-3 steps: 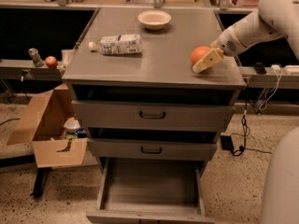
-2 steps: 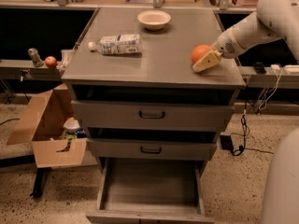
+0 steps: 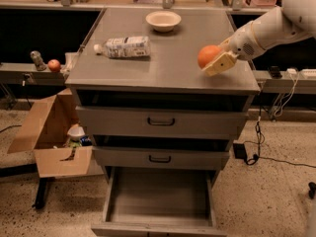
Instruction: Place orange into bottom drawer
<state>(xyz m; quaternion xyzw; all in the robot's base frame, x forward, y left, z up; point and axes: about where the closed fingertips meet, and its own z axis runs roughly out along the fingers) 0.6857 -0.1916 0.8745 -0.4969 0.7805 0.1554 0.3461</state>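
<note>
The orange (image 3: 207, 54) is at the right side of the grey cabinet top (image 3: 163, 68), near its front edge. My gripper (image 3: 216, 61) reaches in from the right on a white arm and is shut on the orange, with one cream finger (image 3: 220, 63) across its front right side. The bottom drawer (image 3: 158, 196) is pulled out at floor level under the cabinet; its flat grey floor holds nothing. It lies below and to the left of the gripper.
A white bowl (image 3: 163, 19) and a lying plastic bottle (image 3: 123, 47) are on the cabinet top. The two upper drawers (image 3: 160, 122) stand slightly ajar. An open cardboard box (image 3: 49, 137) is on the floor at the left. A small reddish fruit (image 3: 54, 65) sits on a side ledge. Cables lie at the right.
The gripper and the orange have shifted slightly left and up together over the cabinet top. Nothing else has moved.
</note>
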